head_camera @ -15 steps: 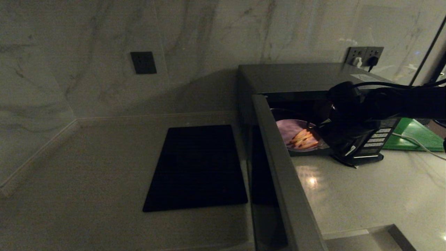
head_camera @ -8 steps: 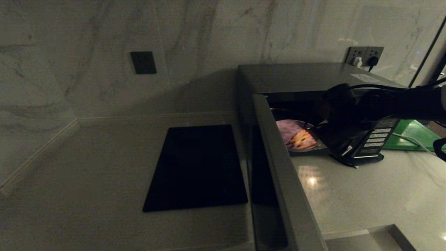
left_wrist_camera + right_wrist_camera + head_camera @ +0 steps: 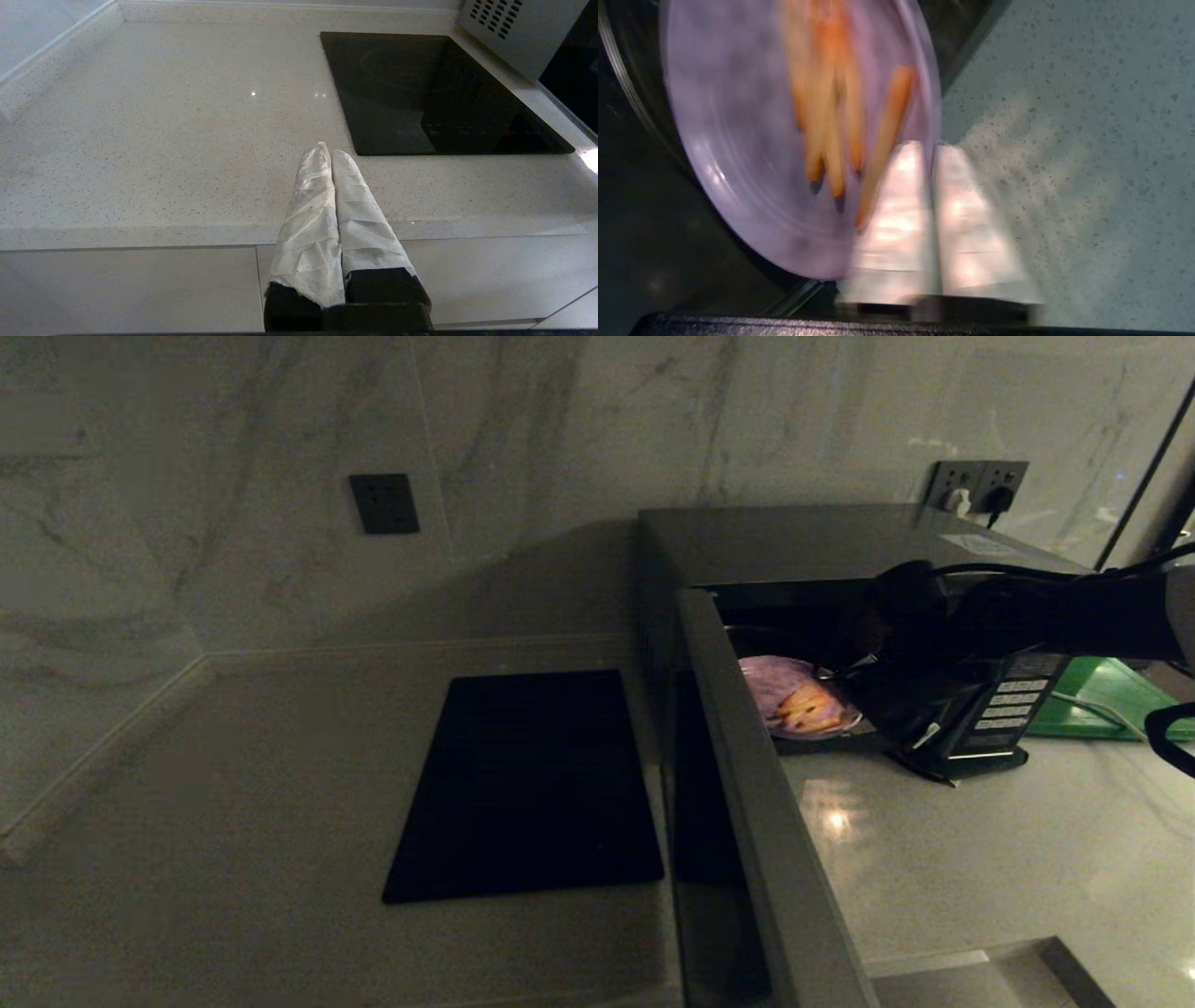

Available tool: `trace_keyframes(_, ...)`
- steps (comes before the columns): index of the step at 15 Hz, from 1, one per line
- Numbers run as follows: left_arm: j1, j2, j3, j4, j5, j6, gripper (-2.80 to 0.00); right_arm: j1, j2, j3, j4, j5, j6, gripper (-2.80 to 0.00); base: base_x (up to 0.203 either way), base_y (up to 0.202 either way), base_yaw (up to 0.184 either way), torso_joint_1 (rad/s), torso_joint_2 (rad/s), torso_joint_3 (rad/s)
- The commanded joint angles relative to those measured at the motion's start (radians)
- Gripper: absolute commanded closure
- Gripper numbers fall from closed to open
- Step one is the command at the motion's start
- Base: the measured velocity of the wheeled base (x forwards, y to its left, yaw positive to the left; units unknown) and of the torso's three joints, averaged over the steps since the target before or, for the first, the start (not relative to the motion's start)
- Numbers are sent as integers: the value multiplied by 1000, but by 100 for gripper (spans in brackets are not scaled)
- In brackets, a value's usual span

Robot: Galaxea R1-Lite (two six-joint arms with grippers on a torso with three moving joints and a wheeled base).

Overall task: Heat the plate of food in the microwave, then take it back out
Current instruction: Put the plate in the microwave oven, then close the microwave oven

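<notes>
1. Plate of food (image 3: 789,700) is seen inside the microwave (image 3: 794,546), right at the cavity's front opening, with orange-tan sticks (image 3: 840,116) piled on the lavender surface.
2. Its rim is just beside the wrapped fingers (image 3: 896,224) of the right gripper (image 3: 934,151), which is opening and isn't clamped on the plate.
3. No brand name or label can be read on the microwave; only rows of pale buttons on the button panel (image 3: 1008,709) are made out, and part of that is hidden behind the right arm.
4. The microwave door (image 3: 747,784) is swung wide open, sticking out toward the camera.
5. A flat black panel (image 3: 527,784) is set into the counter (image 3: 980,859) just left of the microwave; a green board (image 3: 1111,695) lies just right of it.
6. A wall socket (image 3: 976,485) with plugs is found behind the microwave.
7. The left gripper (image 3: 329,151) is parked well left of the microwave over the counter edge, fingers pressed together on nothing.
</notes>
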Motion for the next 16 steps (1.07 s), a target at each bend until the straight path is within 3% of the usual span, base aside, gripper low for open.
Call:
trace_keyframes(1,1,1,0,0,1,-1,0,0,-1,0,4,-1,-3,-280,0,0,0,0,0,0)
trace_keyframes(8,1,1,-1,0,1,-1,0,0,-70,10,9,-2,-8,-280,0,0,0,0,0,0)
trace_keyframes(16,1,1,0,0,1,-1,0,0,-200,113,9,-2,-33,-280,0,0,0,0,0,0)
